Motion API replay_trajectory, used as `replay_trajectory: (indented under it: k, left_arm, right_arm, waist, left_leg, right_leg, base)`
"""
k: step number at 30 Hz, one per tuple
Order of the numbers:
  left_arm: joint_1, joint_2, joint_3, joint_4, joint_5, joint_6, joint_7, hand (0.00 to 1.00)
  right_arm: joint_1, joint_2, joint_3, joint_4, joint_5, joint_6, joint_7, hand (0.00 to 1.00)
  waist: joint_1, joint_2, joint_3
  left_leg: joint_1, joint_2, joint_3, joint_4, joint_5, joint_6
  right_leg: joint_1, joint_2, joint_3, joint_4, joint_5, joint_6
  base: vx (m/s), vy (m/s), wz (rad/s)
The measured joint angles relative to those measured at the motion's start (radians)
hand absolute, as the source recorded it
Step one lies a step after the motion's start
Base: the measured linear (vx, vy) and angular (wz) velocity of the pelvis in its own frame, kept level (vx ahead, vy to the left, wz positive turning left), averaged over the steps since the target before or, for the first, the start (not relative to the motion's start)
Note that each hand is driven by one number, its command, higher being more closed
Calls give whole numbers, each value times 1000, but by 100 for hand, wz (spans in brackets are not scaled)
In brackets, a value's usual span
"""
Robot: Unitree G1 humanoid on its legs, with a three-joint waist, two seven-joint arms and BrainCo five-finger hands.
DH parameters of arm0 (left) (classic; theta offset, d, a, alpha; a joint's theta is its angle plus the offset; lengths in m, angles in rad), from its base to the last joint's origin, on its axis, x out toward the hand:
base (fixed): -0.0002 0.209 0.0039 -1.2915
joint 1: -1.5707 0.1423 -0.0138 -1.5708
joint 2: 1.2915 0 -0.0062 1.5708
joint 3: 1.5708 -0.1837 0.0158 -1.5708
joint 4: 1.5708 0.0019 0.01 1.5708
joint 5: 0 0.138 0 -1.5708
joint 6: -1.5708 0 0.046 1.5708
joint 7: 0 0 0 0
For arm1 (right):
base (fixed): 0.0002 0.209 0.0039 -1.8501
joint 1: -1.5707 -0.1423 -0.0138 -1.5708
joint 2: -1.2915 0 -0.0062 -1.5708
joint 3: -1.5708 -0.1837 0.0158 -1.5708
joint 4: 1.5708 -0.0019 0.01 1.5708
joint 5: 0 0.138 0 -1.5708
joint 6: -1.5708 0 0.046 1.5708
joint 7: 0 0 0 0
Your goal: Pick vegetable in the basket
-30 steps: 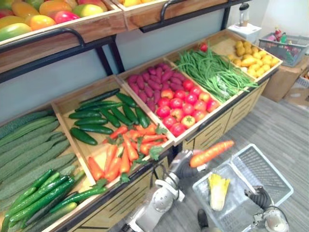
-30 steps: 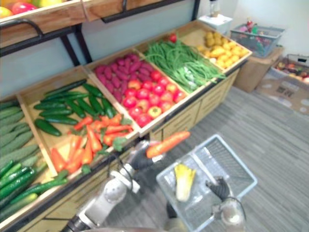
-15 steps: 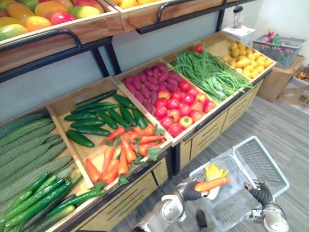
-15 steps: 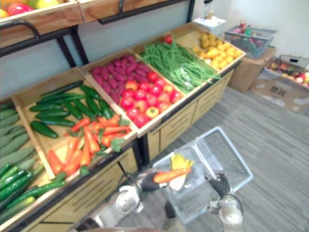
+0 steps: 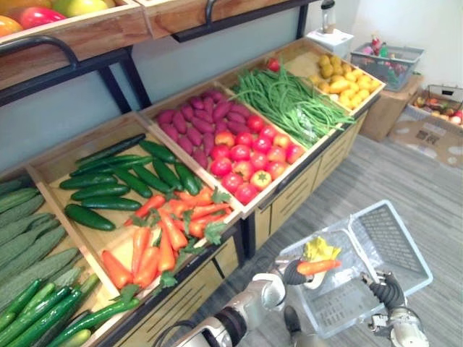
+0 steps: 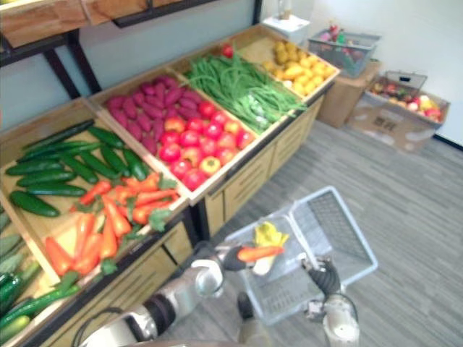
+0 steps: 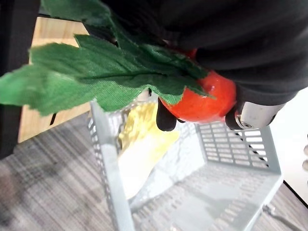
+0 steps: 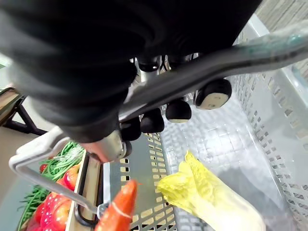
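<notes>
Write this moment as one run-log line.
left hand: holds carrot over basket | right hand: fingers round basket handle | in basket: napa cabbage

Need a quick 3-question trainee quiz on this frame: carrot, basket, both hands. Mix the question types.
1. True or false: the carrot is lying on the bottom of the basket.
2. Which item is already inside the basket? A) a tomato B) a yellow leafy cabbage C) a cucumber
3. Fill in the blank: the right hand has its fingers curled round the basket's ____.

Key
1. False. The left hand grips the carrot and holds it above the basket.
2. B
3. handle
</notes>
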Motion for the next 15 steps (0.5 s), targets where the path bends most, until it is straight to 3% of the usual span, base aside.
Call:
replay_trajectory:
  k: [2, 3, 6, 15]
  left_arm:
    - [-19, -14, -7, 5, -3, 7, 21, 100]
    - [-29, -18, -18, 14, -5, 12, 22, 0]
    - [-39, -23, -38, 24, -9, 15, 23, 0]
    - [-82, -41, -168, 7, -52, -12, 16, 0]
  right_arm:
    - [8, 0, 2, 2, 0, 0, -1, 100]
    - [9, 0, 8, 5, 0, 0, -2, 100]
    - [7, -1, 27, 13, 1, 0, -4, 100]
    - [1, -2, 38, 24, 3, 0, -20, 100]
  waist:
    - [-3, -2, 1]
    - [-7, -4, 3]
    - [-23, -9, 6]
    - [-24, -23, 14]
  left_leg:
    - [3, -1, 13, -5, -1, 0]
    - [11, -2, 22, -12, -1, 0]
    - [16, -1, 35, -13, -7, 0]
    - [22, -6, 42, -14, -19, 2]
  right_leg:
    - [-6, 3, 10, 0, 1, 2]
    - [-7, 6, 18, 0, 1, 2]
    - [-8, 11, 30, 0, -1, 5]
    - [-8, 7, 35, 5, -11, 17]
  base:
    - [12, -30, -16]
    - [7, -34, -20]
    - [-5, -43, -15]
    - [-13, -42, -2]
